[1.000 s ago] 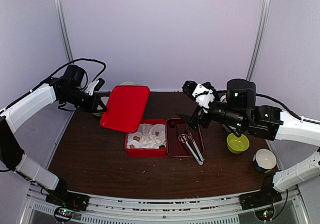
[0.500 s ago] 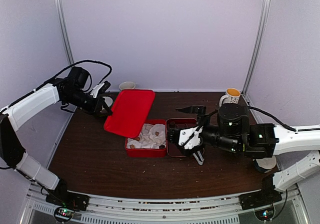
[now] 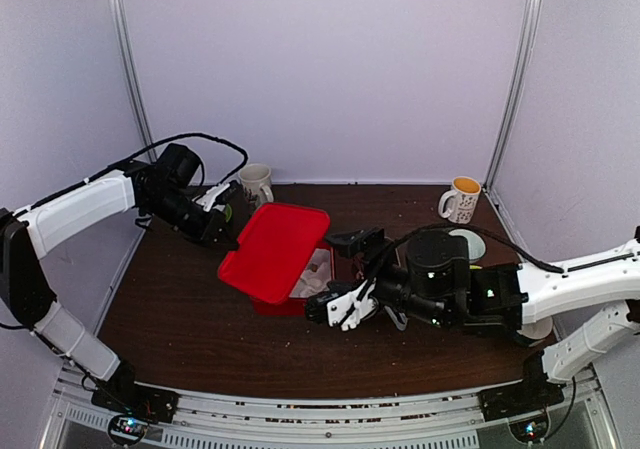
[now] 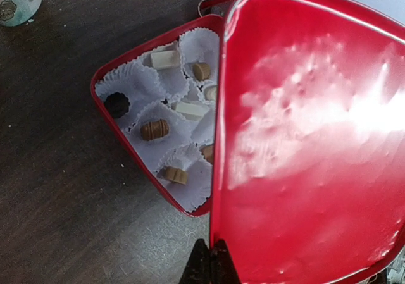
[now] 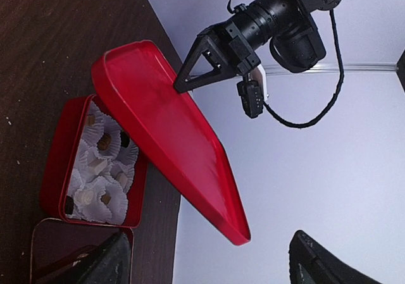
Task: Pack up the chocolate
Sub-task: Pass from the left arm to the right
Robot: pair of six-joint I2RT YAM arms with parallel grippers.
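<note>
Lid has swung in from the box's 10 o'clock. It now hangs tilted over the box and is not seated. From above, only the 3 o'clock strip of paper cups shows past it.

Left gripper is clamped on the lid's edge.

Right gripper has dropped from high at 2 o'clock to low at the box's 5 o'clock corner. Its fingers are spread and carry nothing.

Chocolates: all that show sit in cups inside the box, none loose on the surface.

Judgement: filling looks finished and closing is under way. The lid needs levelling and squaring to the rim before it is pressed down. The right arm seems placed to steady the box.
</note>
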